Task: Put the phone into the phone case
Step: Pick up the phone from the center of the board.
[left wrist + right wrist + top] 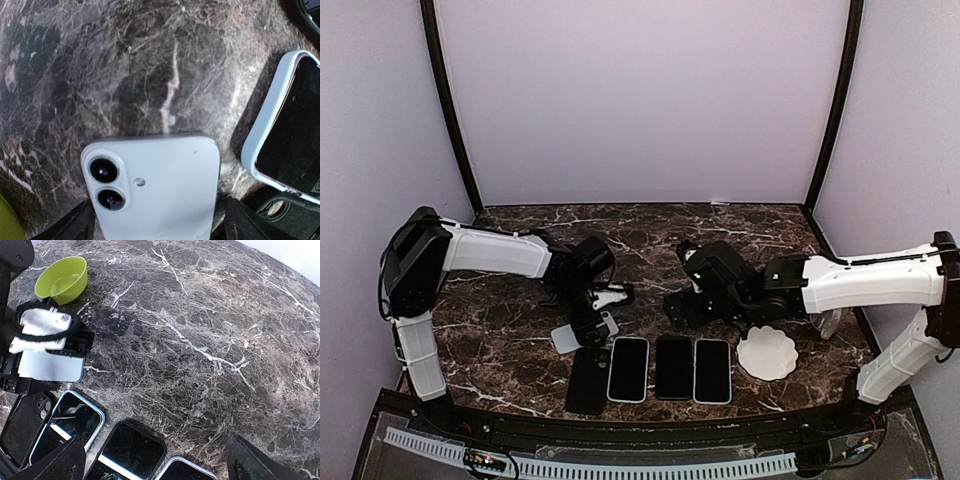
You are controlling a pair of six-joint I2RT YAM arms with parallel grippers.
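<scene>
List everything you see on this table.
table: one, dark marble, under everything
white phone: one, white, face down between fingers of the left pincer
case: one, black, left end of near row
cased phone: one, pale blue rim, second in row
dark phone: one, black, third in row
white-rimmed phone: one, white rim, fourth in row
dish: one, white, right of row
bowl: one, lime green, beyond left pincer
left pincer: one, black, straddling the white phone
right pincer: one, black, open, behind row

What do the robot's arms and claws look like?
The left arm and right arm have smooth white shells between chunky black joints, with thin dark cables alongside. The left gripper and right gripper are black, each with two blunt fingers.
</scene>
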